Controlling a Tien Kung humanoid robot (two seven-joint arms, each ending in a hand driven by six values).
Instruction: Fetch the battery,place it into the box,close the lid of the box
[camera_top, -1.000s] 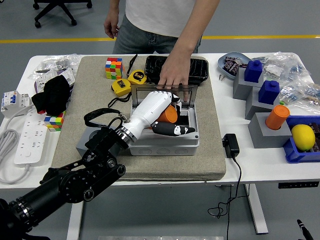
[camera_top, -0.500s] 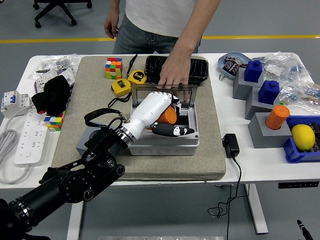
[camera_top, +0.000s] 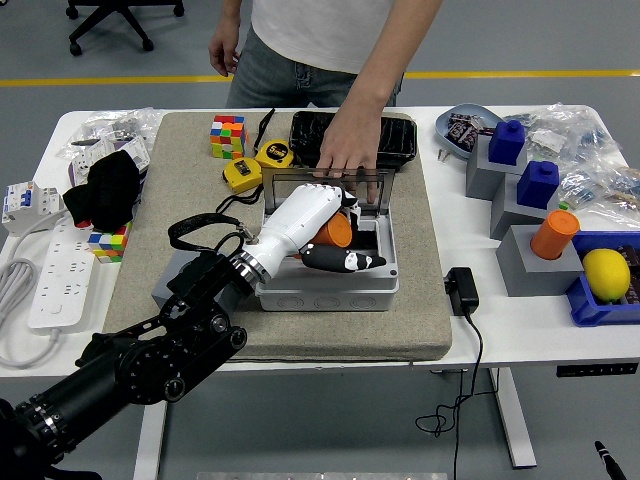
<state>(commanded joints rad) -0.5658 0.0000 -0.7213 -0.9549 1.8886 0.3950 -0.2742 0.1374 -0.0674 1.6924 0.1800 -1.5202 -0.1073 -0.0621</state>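
We reach over the white table (camera_top: 520, 330) and the wide beige felt mat (camera_top: 180, 200) with our left arm alone; only a tip of our right hand shows at the lower right corner of the head view. On the mat sits the grey rectangular plastic box (camera_top: 330, 292), its clear hinged lid (camera_top: 300, 185) tipped back at the far side, where a person's hand (camera_top: 350, 150) rests on its edge and steadies it.

Our white-shelled left hand (camera_top: 325, 235) lies inside the box opening, forearm running from lower left up toward the far right. The black fingers (camera_top: 345, 262) stretch out nearly flat toward the right wall of the box. The orange cylindrical battery (camera_top: 338, 230) sits inside the box, tucked against the palm just behind those fingers, on their far side. We cannot tell whether the fingers pinch it or have let go; the palm hides the contact.

What matters for the coming move is that the battery lies under and beyond our palm, its long axis hidden by the hand, so we judge the hand should lift up and back along the forearm line to clear it. The lid hinge stands just beyond, and our left hand and the person's are both near it.
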